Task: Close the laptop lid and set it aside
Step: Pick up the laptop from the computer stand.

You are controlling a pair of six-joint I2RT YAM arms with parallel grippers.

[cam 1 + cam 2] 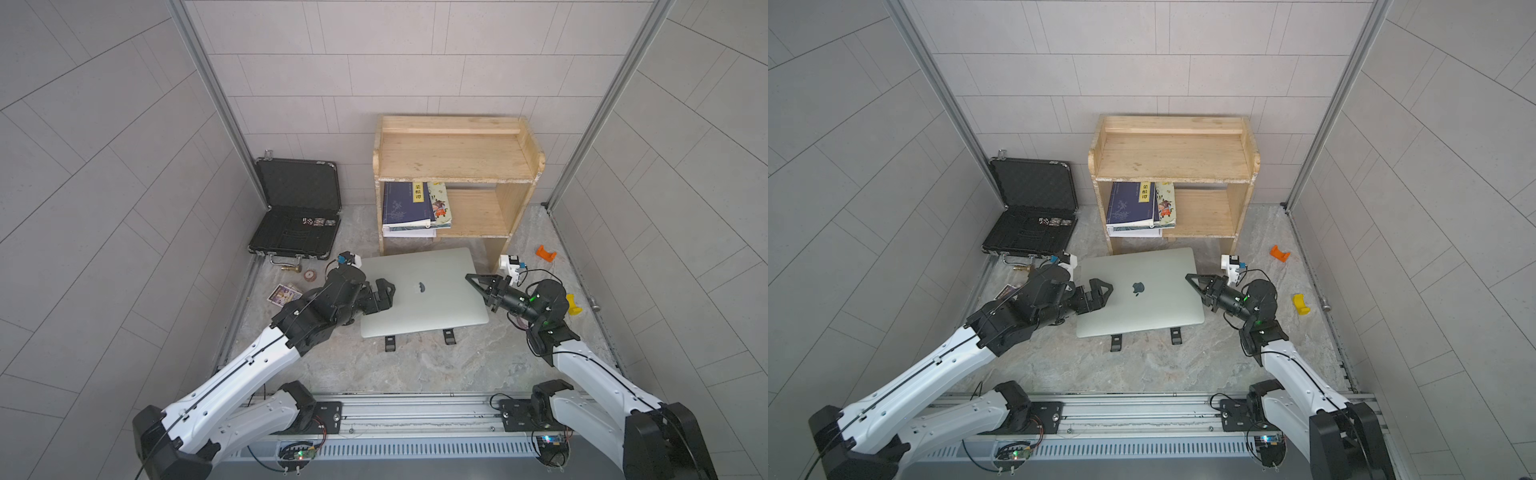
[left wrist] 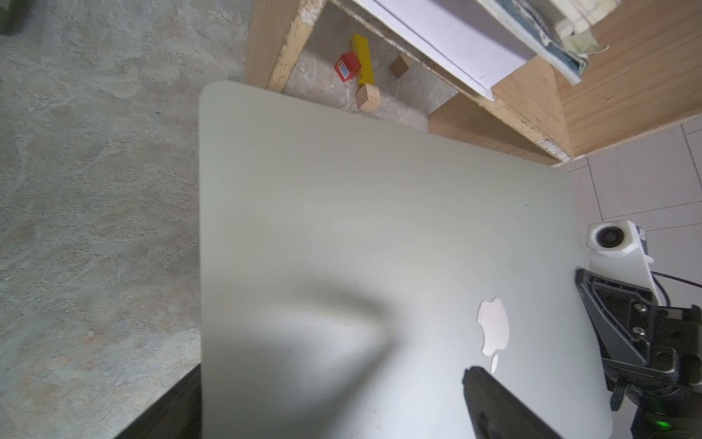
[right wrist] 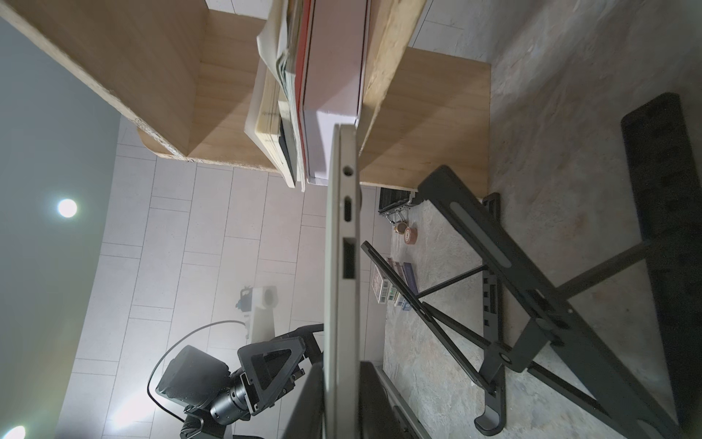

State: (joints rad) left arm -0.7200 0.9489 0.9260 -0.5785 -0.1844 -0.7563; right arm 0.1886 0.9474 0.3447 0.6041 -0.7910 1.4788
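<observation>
The laptop (image 1: 432, 309) is shut above the middle of the tabletop (image 1: 415, 368), so its keys and screen are hidden. Only the laptop lid (image 1: 1142, 309) shows, with its logo facing up. It is held above one black stand (image 3: 532, 304). In both top views the stand is covered apart from two feet (image 1: 390, 343) (image 1: 448, 336) poking out at the laptop's 6 o'clock edge.

There are two grippers. The left gripper (image 1: 384, 293) sits at the laptop's 9 o'clock edge, spread wide. One finger (image 2: 494, 403) hovers over the lid near the logo, and the other is cut off below the edge. The right gripper (image 1: 478, 291) is at the 3 o'clock edge, pinching the laptop. In the right wrist view its two fingers (image 3: 307, 399) flank the thin side with the ports, though the lower one is hidden from above.

At 12 o'clock stands one wooden shelf (image 1: 453, 158) holding a stack of books (image 1: 409, 203), whose number is hard to make out. Beneath it, seen only from the left wrist, lie four blocks: one red block (image 2: 347, 66), one yellow block (image 2: 362, 59) and two plain wooden cubes (image 2: 367, 97) (image 2: 399, 65). One open black briefcase (image 1: 297, 208) lies at 10 o'clock.
</observation>
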